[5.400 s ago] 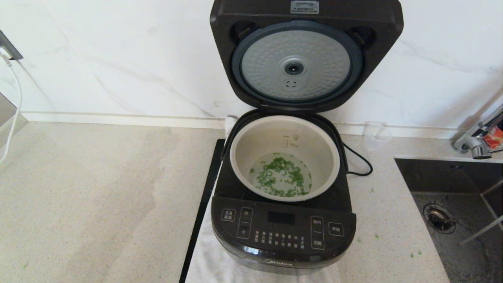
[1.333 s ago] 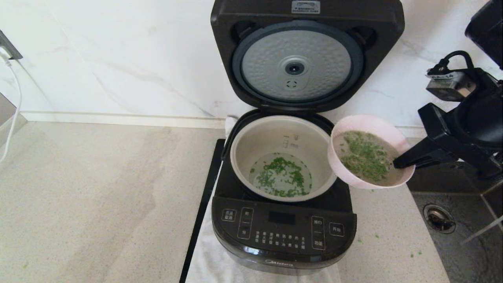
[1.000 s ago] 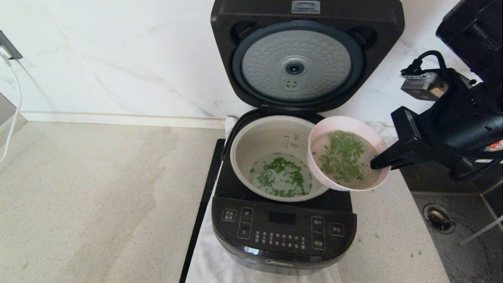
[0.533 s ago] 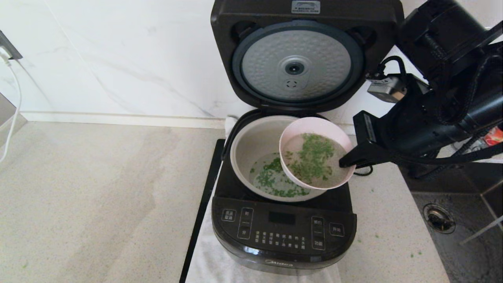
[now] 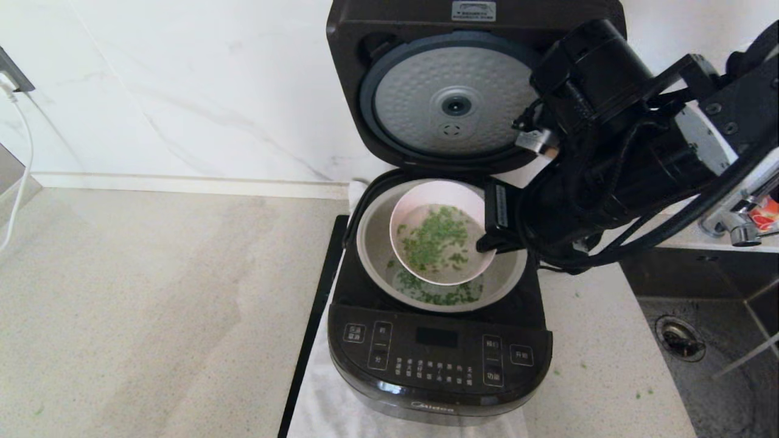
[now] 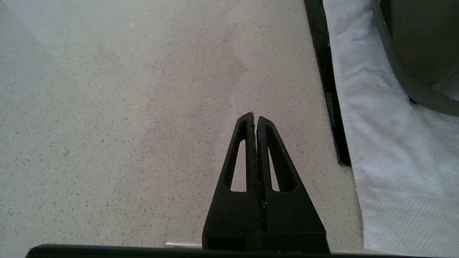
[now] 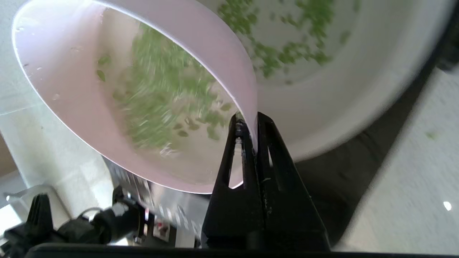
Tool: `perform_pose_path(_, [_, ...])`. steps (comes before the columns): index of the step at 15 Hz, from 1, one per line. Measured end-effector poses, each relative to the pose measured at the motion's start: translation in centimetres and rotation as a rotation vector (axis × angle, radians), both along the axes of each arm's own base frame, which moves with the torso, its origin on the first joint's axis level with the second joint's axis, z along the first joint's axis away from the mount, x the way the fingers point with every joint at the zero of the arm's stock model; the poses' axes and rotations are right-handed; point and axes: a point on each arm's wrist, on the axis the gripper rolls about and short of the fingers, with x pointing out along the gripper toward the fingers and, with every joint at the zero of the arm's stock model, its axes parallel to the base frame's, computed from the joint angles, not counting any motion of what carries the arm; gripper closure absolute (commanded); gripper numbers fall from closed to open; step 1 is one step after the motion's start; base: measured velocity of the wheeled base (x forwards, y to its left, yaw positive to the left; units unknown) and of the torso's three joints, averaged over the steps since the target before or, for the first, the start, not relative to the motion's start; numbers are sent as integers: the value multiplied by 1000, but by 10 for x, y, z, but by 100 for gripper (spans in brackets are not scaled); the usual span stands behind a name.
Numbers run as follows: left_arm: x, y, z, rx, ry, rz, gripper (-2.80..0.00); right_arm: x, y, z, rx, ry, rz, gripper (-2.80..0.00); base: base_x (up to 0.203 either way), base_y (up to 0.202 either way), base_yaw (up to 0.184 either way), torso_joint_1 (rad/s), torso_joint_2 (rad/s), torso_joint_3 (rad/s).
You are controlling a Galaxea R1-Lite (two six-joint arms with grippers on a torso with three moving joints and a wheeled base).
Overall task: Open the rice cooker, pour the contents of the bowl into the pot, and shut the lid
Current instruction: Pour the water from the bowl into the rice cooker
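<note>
The black rice cooker (image 5: pixel 439 359) stands open, its lid (image 5: pixel 457 103) upright with the dimpled silver disc facing me. Inside it, the grey-beige pot (image 5: pixel 372 243) holds water with some green bits. Over the pot's middle hangs the pale pink bowl (image 5: pixel 426 198), roughly level, with chopped green herb bits (image 5: pixel 437 241) floating in water. My right gripper (image 5: pixel 482 246) reaches in from the right and is shut on the bowl's right rim (image 7: pixel 229 61), one finger inside and one outside. My left gripper (image 6: pixel 255 116) is shut and empty over the bare counter left of the cooker.
A white cloth (image 5: pixel 319 401) lies under the cooker and a black strip (image 5: pixel 313 328) runs along its left side. A sink (image 5: pixel 700 328) with a faucet (image 5: pixel 739 225) lies to the right. A white cable (image 5: pixel 21 158) hangs at the far left wall. Green bits dot the counter.
My right arm has carried the bowl leftward from beside the cooker's right edge to above the middle of the pot. The lid has stayed up.
</note>
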Motion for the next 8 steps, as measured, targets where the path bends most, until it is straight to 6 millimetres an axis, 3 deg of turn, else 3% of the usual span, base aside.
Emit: perform_pose_path(8, [0,0,0,0,0,0,0,20,15,-11,-19,-80,-66,0,0,0,0,0,0,0])
